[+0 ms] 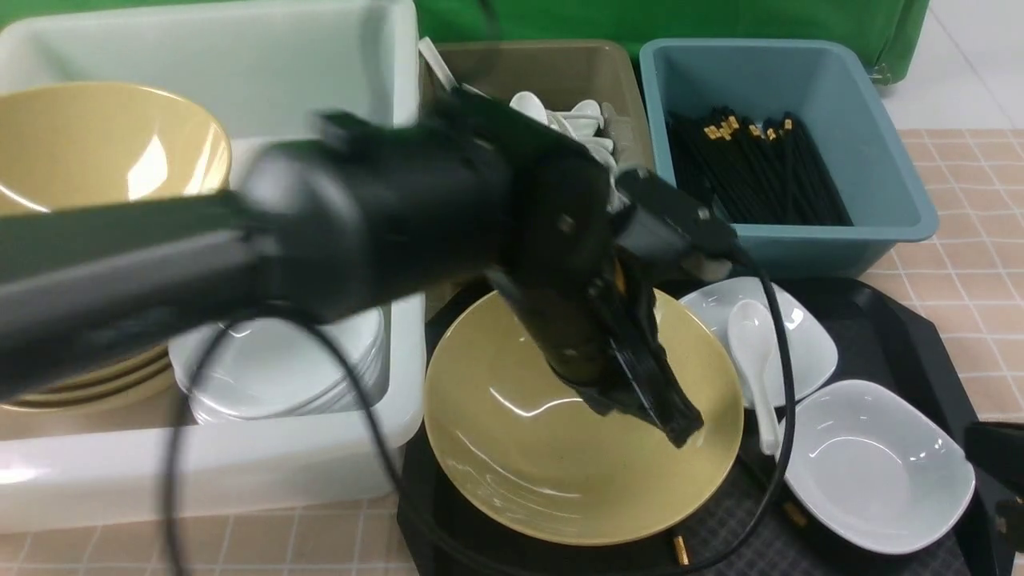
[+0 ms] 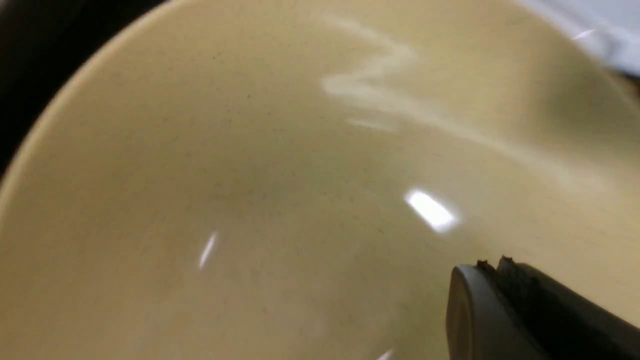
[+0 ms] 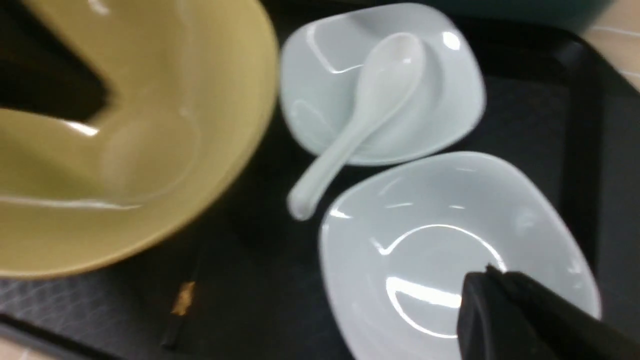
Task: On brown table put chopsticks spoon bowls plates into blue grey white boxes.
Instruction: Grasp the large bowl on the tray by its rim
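**Left jaws:** fingers [image 2: 500, 310] pressed together with nothing between them. The tips hang inside the wide glossy mustard-tan bowl [image 1: 552, 456], which sits on the black textured tray [image 1: 904, 320].

**Right jaws:** fingers [image 3: 510, 310] nearly shut, most likely on something thin, above the nearer small white rounded-square plate [image 1: 880, 468].

**Farther white plate** [image 1: 800, 336]: just beyond the right jaws. It carries the glossy white soup spoon [image 1: 756, 352], whose handle points toward the nearer plate.

**Black gold-banded chopsticks** [image 3: 180, 305]: on the tray between the two sets of jaws, partly under the bowl.

**Beyond the left jaws:** the teal-blue plastic box [image 1: 896, 184] holds chopsticks and the olive-grey box [image 1: 560, 72] holds spoons.

**Left of the left jaws:** the large white box [image 1: 200, 472] holds stacked tan bowls [image 1: 88, 152] and stacked white plates [image 1: 280, 368].

**Pinkish tiled desk** [image 1: 976, 264]: carries everything.
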`<act>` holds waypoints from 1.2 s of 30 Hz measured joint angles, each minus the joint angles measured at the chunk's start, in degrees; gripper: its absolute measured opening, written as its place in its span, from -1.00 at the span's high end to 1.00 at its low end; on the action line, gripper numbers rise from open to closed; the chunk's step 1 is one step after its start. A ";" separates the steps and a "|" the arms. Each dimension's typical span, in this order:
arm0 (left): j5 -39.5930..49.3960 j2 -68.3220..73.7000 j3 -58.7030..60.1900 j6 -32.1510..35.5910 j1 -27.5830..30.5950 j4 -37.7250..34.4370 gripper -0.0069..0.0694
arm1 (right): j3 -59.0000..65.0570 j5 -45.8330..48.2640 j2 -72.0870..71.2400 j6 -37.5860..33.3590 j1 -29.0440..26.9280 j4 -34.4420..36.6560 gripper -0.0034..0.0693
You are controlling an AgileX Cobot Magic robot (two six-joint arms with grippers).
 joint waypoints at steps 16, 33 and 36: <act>2.19 6.13 -14.20 11.57 0.65 -25.54 0.66 | 0.00 -0.69 0.00 -1.21 4.21 0.48 0.80; 14.02 7.83 -16.08 -8.11 6.33 14.09 -0.58 | 0.00 -1.25 0.00 -1.31 4.21 0.71 0.79; 13.47 11.13 -16.08 -9.45 6.33 16.24 -0.58 | 0.00 -1.29 0.00 -1.31 4.21 0.76 0.79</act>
